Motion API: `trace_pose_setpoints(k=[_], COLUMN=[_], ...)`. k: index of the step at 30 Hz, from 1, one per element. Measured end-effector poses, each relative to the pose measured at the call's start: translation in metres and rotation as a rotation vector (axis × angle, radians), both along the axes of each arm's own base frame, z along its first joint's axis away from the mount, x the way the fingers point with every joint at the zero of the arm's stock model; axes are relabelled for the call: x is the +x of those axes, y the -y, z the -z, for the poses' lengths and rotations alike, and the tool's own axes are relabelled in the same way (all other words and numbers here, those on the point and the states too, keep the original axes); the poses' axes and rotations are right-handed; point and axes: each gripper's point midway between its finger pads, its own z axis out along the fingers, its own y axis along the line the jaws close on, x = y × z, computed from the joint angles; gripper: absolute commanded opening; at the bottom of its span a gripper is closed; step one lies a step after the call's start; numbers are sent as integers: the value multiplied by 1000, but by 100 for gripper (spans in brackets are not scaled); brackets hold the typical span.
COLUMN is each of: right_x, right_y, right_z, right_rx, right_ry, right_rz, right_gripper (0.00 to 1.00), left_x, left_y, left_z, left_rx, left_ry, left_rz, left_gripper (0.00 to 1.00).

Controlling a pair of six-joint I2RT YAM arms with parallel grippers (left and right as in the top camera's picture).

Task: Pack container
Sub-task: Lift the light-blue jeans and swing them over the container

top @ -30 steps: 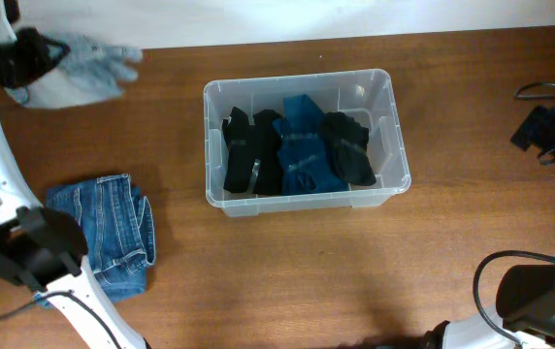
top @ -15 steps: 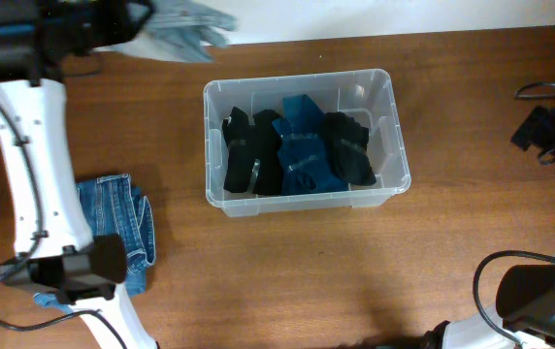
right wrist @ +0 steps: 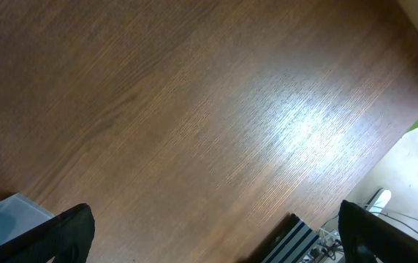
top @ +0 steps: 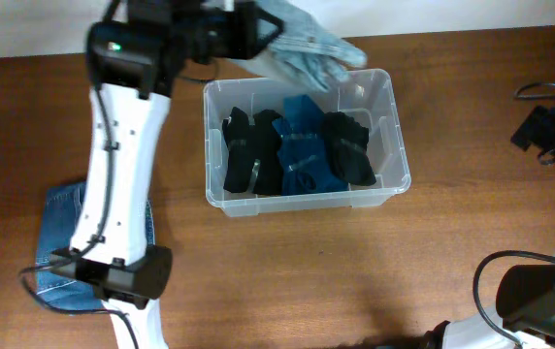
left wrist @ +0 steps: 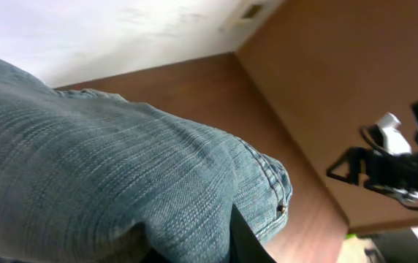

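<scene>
While the left gripper (top: 256,39) hangs above the table's far edge, its jaws are pinched on a pale blue denim garment (top: 307,47), which droops over the far edge of the rectangular clear plastic container (top: 400,145). That container sits near the middle of the brown wooden table (top: 355,271), and inside it lie a folded black garment (top: 248,155), a folded dark blue garment (top: 302,145) and a second black garment (top: 347,145), side by side. From the left wrist the pale denim (left wrist: 121,183) fills the lower left of the view, so the jaws themselves are hard to see. A folded pair of mid-blue jeans (top: 62,218) lies on the table to the container's left, partly under the left arm. The right gripper (right wrist: 223,237) is spread wide over bare wood, gripping nothing.
</scene>
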Motion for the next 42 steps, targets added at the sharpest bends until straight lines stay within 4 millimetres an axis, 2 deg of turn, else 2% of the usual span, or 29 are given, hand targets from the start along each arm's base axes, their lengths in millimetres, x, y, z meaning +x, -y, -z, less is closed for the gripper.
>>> trace_pose_setpoints(k=[9, 15, 18, 22, 28, 32, 37, 42], right_x=[0, 0, 0, 0, 0, 0, 0, 0], right_y=[0, 0, 0, 0, 0, 0, 0, 0], right_z=[0, 0, 0, 0, 0, 0, 0, 0], right_rx=[0, 0, 0, 0, 0, 0, 0, 0], right_ry=[0, 0, 1, 0, 0, 0, 0, 0], right_rz=[0, 1, 1, 0, 1, 0, 0, 0], right_gripper=[98, 98, 98, 98, 98, 98, 98, 98], left_x=[-40, -54, -55, -52, -47, -51, -51, -45], left_y=[70, 111, 131, 150, 156, 152, 152, 159], left_z=[-4, -3, 9, 40, 75, 84, 85, 71], left_rx=[6, -14, -12, 14, 58, 83, 86, 42], left_ry=[37, 81, 76, 25, -47, -88, -93, -19], left_rz=[121, 197, 228, 254, 255, 253, 253, 268], left_gripper=[1, 1, 1, 1, 1, 1, 1, 1])
